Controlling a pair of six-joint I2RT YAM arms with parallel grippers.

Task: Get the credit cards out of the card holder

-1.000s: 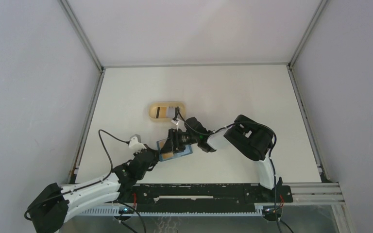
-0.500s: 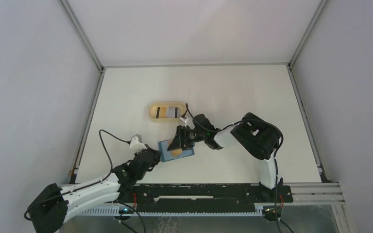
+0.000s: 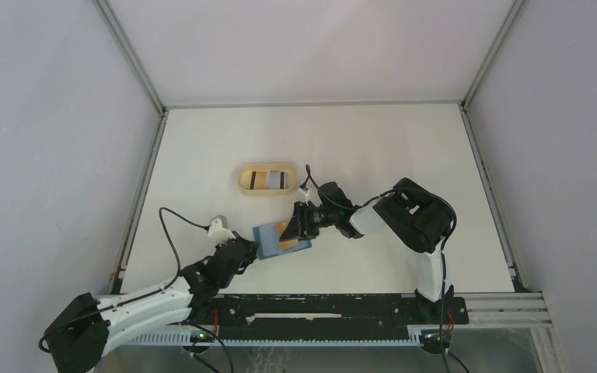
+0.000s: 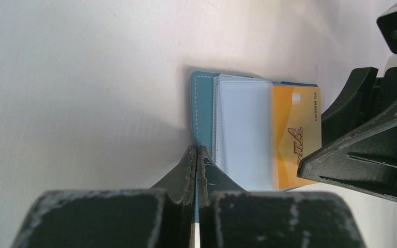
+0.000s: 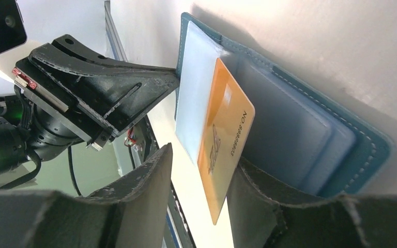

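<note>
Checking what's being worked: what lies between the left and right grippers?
The open wallet, an orange card sticking out of it; the left wrist view shows it.

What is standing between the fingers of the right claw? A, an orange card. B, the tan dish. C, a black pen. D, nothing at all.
A: an orange card stands between the fingers of the right claw, sticking out of the blue card holder.
</note>
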